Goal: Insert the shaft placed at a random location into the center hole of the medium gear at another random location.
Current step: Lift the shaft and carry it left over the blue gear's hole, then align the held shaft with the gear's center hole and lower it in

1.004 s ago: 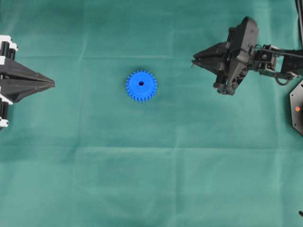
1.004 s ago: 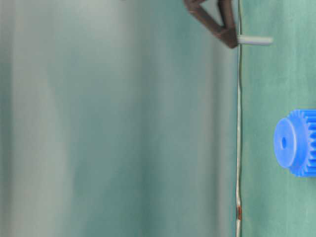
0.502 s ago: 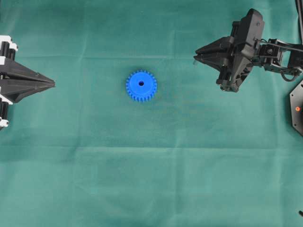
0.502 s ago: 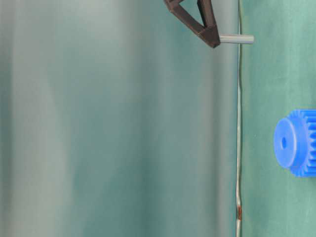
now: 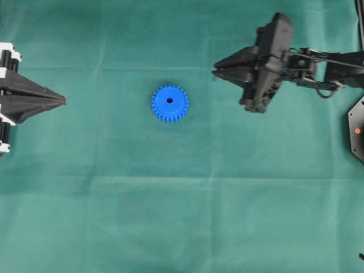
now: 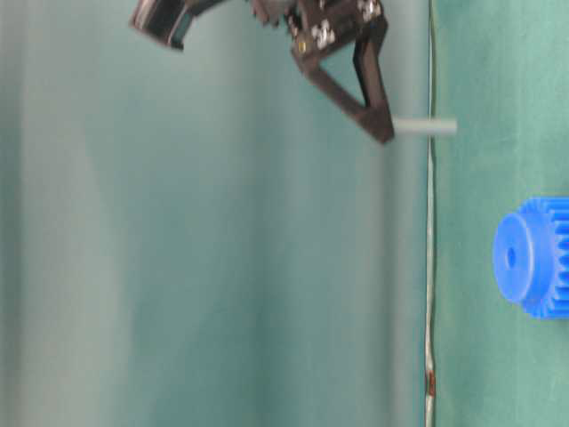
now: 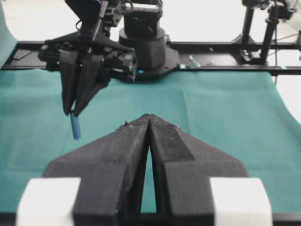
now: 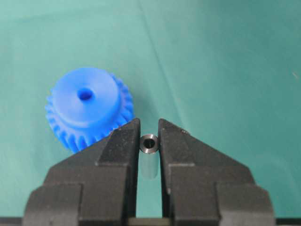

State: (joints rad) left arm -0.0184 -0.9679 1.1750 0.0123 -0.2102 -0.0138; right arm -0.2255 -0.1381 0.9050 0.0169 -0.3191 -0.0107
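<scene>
The blue medium gear (image 5: 169, 103) lies flat on the green cloth, its center hole (image 5: 169, 100) facing up. It also shows in the right wrist view (image 8: 87, 110), ahead and left of the jaws, and in the table-level view (image 6: 533, 256). My right gripper (image 5: 216, 71) is shut on the silvery shaft (image 8: 149, 143), which hangs upright from the fingertips above the cloth (image 6: 425, 127). The gripper is to the right of the gear, apart from it. My left gripper (image 5: 63, 101) is shut and empty at the far left, pointing at the gear.
Green cloth (image 5: 182, 199) covers the whole table. A black round base (image 5: 357, 129) sits at the right edge. The right arm's black base and frame rail (image 7: 146, 47) stand at the far end in the left wrist view.
My right gripper has moved left towards the gear with the shaft still in it and off the cloth. The left gripper and the gear have not moved.
</scene>
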